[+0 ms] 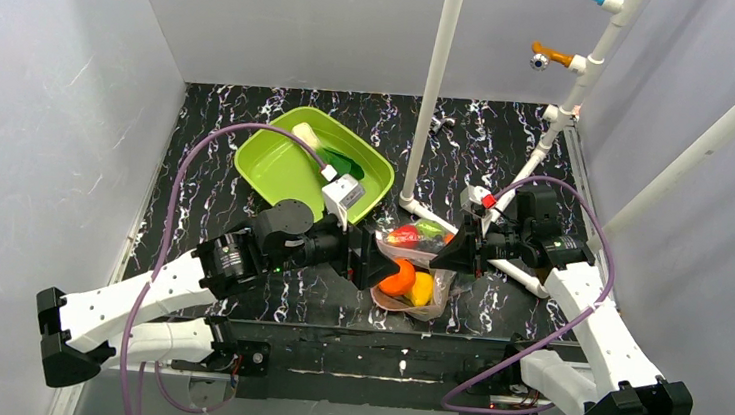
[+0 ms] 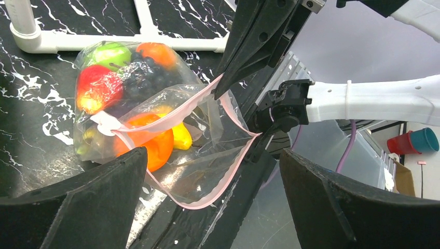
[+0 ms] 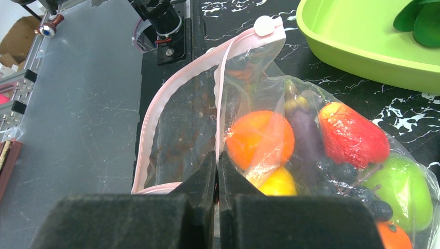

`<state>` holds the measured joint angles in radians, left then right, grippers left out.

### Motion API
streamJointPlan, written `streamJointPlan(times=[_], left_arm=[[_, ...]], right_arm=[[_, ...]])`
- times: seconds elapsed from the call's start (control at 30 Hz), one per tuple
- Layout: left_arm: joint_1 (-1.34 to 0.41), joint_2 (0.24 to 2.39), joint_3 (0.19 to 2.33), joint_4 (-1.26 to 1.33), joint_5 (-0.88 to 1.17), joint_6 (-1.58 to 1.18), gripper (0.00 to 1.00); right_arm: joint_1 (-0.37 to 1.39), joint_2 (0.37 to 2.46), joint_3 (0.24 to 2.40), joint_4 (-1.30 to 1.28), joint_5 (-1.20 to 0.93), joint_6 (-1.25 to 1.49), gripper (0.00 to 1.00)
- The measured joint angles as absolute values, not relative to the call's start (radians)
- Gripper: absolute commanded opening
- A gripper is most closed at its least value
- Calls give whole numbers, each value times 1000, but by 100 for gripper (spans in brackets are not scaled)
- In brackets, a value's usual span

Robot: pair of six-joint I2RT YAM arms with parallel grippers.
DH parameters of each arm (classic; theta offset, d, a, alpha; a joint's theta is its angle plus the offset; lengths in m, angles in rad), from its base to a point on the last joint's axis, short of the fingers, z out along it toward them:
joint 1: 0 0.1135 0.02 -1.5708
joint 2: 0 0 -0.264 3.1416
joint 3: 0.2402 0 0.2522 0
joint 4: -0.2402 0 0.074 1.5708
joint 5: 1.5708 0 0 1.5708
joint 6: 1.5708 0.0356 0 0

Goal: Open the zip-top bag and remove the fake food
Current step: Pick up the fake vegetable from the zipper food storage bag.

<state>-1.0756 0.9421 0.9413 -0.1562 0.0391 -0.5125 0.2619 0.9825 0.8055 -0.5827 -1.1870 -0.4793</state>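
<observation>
The right gripper (image 3: 218, 155) is clamping the zip-top bag (image 3: 179, 119) by its pink strip while the left gripper (image 2: 211, 155) is hovering, fingers wide apart, just left of its open mouth

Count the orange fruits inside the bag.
2. One orange fruit sits at the open mouth of the zip-top bag, beside the lemon; the second lies at its closed end, next to the green apple. Others may be hidden beneath the pile.

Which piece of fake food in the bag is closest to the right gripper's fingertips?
The lemon, right beside the right gripper pinching the zip-top bag. The large orange sits just behind; red fruit, grapes, green apple lie deeper.
</observation>
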Motion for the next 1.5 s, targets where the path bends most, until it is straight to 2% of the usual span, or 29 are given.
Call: streamJointPlan(times=[0.27,0.33,0.5,0.9,1.13,1.33,1.5], left_arm=[[-1076,963,941,-149,53,-509,96],[-1076,971,942,-149,56,-509,90],[-1076,991,952,-150,68,-508,62],[-1077,1166,1040,-171,120,-545,44],[-1116,1263,1084,-266,93,-567,44],[-1145,1316,1087,-323,-29,-588,54],[-1145,1399,1081,-292,-144,-595,58]], right_arm=[[262,982,805,-585,-1186,-483,1],[262,982,805,-586,-1185,-484,1],[261,982,805,-587,-1184,-483,1],[257,982,802,-579,-1174,-470,1],[257,982,802,-573,-1170,-462,1],[257,982,794,-525,-1158,-393,1],[271,1001,765,-409,-1094,-257,1]])
